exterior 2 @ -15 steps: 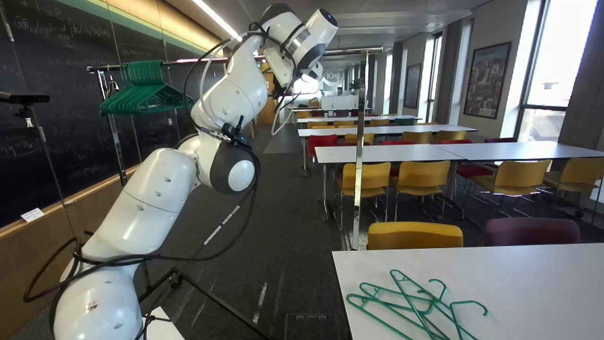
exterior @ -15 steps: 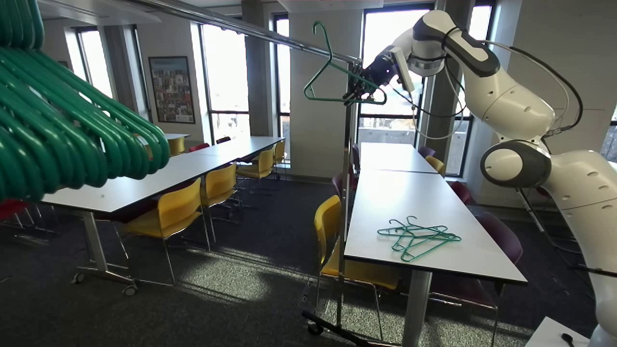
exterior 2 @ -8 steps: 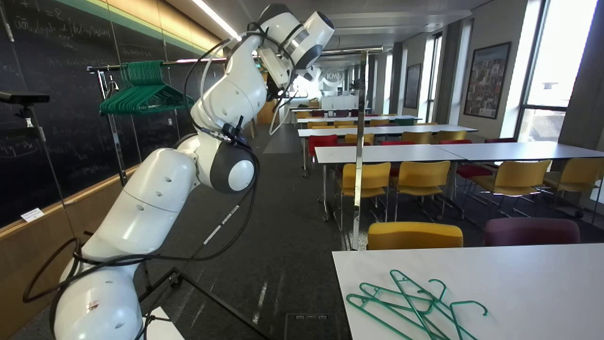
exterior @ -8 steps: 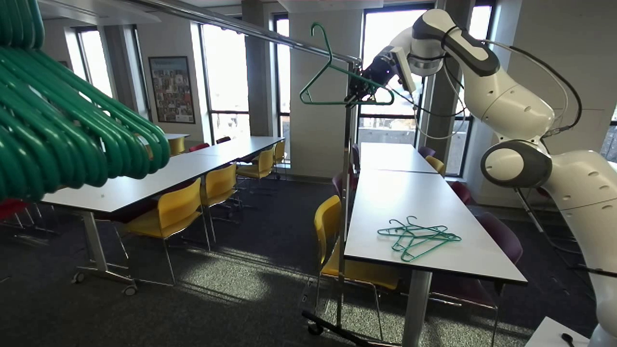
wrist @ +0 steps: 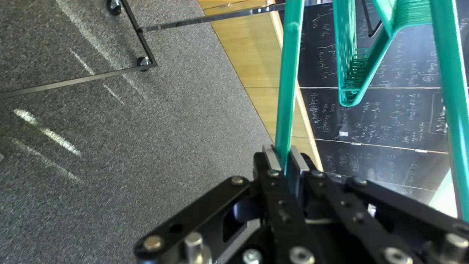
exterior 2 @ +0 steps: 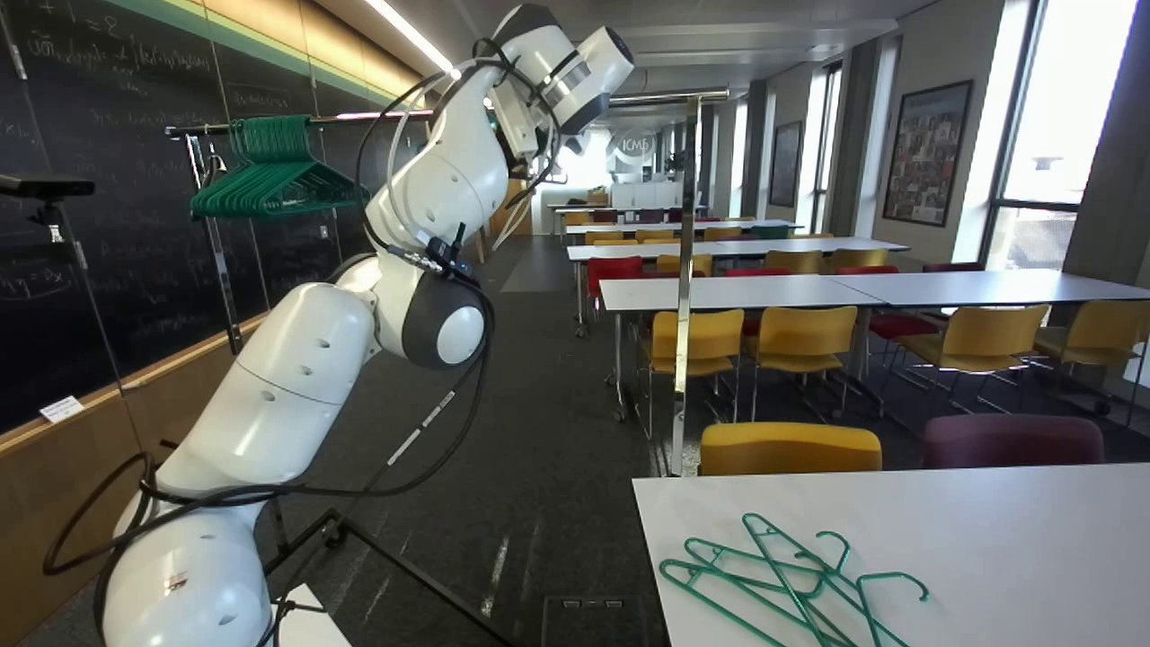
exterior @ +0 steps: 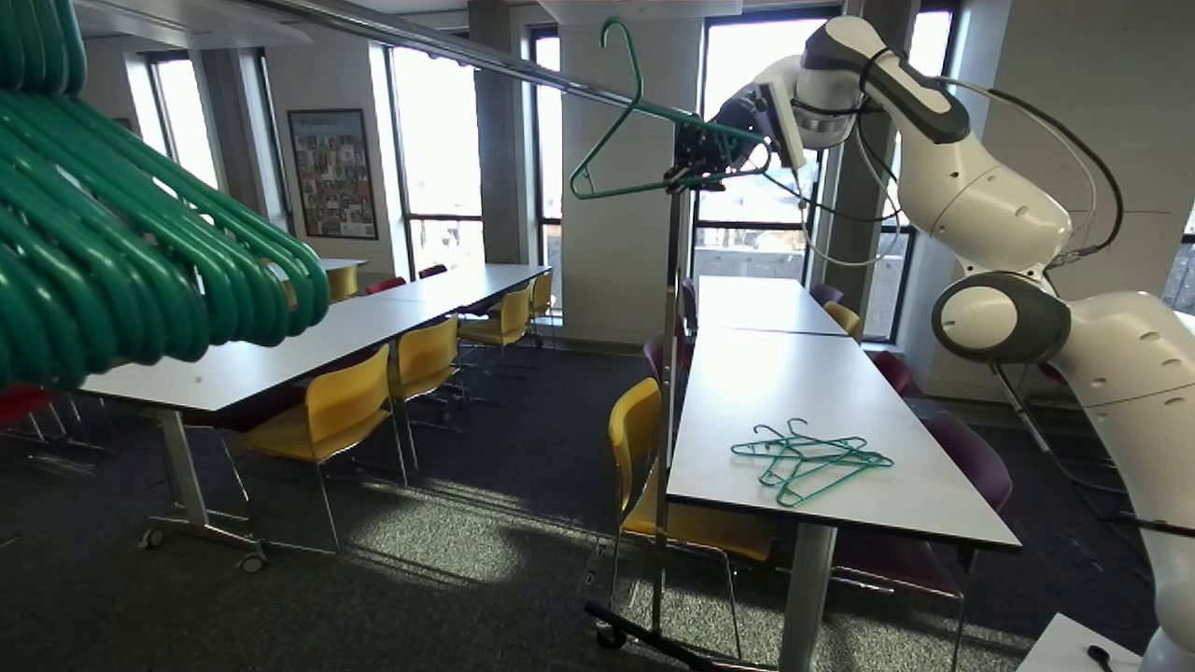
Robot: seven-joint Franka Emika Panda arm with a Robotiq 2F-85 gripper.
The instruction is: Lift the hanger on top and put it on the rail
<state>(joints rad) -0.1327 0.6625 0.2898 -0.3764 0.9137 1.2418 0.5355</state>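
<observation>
Since the previous frame, in an exterior view: held hanger [wrist: 287, 91] tipped, hook raised, bottom bar's 3 o'clock end higher. Gripper [wrist: 284, 156] clenched on that bar. Hook at 11 o'clock from the fingertips; upper part overlaps the rail [exterior: 523, 69] in line of sight, contact cannot be told. In an exterior view, hung hangers [exterior 2: 274, 171] at 10 o'clock; loose hangers [exterior 2: 783, 580] at 5, on table [exterior 2: 1033, 557].

Free rail [exterior: 485, 58] between end effector [wrist: 284, 159] and bunched hangers [exterior 2: 278, 139]
</observation>
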